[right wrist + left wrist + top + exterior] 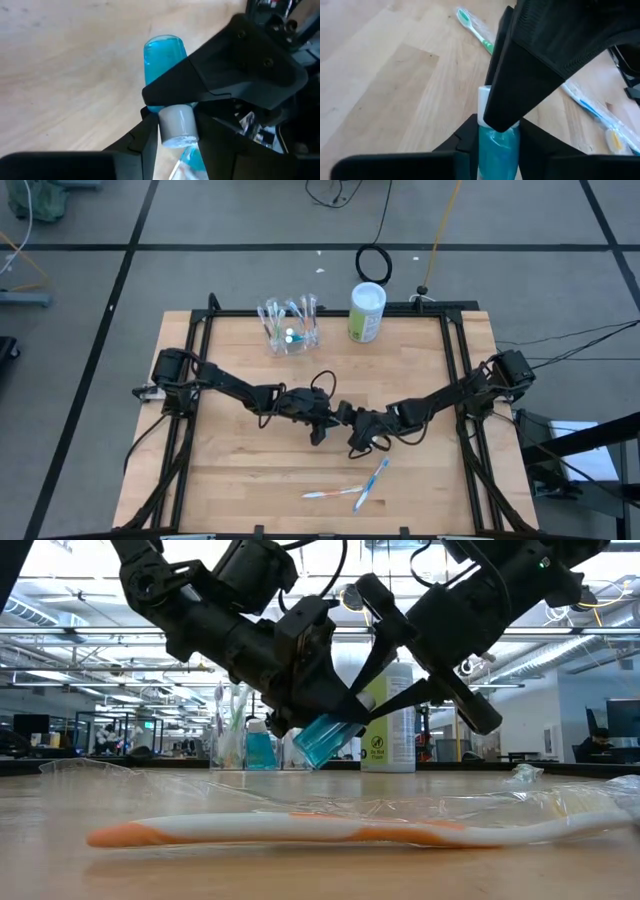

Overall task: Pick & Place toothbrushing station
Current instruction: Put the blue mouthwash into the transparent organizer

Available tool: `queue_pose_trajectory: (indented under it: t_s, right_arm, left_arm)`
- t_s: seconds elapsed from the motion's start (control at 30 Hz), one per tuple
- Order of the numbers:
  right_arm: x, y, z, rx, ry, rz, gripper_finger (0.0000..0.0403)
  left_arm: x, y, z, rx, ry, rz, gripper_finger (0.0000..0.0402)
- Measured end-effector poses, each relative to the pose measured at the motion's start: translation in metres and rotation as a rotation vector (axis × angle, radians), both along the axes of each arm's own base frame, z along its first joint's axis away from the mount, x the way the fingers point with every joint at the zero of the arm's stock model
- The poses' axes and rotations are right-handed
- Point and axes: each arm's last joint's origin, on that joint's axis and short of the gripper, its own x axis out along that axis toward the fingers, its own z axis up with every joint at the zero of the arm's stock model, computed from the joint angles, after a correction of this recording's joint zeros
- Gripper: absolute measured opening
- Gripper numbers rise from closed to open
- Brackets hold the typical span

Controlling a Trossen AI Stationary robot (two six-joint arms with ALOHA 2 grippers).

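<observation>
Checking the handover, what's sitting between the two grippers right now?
A blue toothpaste tube, in the low view: the left gripper and right gripper meet on it above the table.

Holder: small clear plastic cup (289, 330), upright at the desk's far edge, carrying pastel toothbrushes and a blue tube.
Toothpaste tube: short, translucent blue with a white cap (327, 736), tilted in the air above mid-desk, pinched between dark fingers.
Loose toothbrushes: three in clear wrappers (355, 488), two lying crossed near the desk's front edge.
</observation>
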Motion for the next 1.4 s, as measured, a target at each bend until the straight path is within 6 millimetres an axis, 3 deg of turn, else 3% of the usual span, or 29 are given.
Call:
queue_pose_trajectory:
  t_s: [0.17,0.37,0.63,0.8,0.9,1.03,1.2,1.3,1.4]
  right_arm:
    - [-0.003,0.002,0.0,-0.042,-0.032,-0.12,0.0119]
    - [-0.008,0.013,0.002,-0.059,-0.047,-0.148,0.0119]
    - [-0.013,0.019,0.005,-0.183,-0.072,-0.215,0.0118]
    - [-0.019,0.016,0.019,-0.125,-0.132,-0.292,0.0118]
    - [-0.032,0.01,0.032,-0.062,-0.185,-0.354,0.0118]
    - [-0.059,-0.002,0.046,0.108,-0.275,-0.394,0.0118]
    - [-0.082,-0.025,0.051,0.527,-0.404,-0.265,0.0118]
    - [-0.091,-0.038,0.051,0.781,-0.578,-0.185,0.0118]
    - [-0.1,-0.05,0.05,0.913,-0.789,-0.171,0.0118]
  left_arm:
    - [0.001,0.001,0.001,0.007,-0.01,0.022,0.0114]
    - [0.002,0.006,0.002,0.0,-0.02,0.024,0.0083]
    - [0.002,0.011,0.003,-0.007,-0.024,0.05,0.0091]
    - [-0.002,0.011,0.011,0.01,-0.025,0.04,0.0096]
    - [-0.004,0.01,0.024,0.023,-0.057,0.024,0.0087]
    - [-0.01,0.012,0.047,0.079,-0.093,0.044,0.0085]
    - [-0.021,0.012,0.082,0.186,-0.19,0.094,0.0086]
    - [-0.028,0.011,0.101,0.268,-0.255,0.141,0.0086]
    - [-0.032,0.009,0.118,0.341,-0.332,0.179,0.0086]
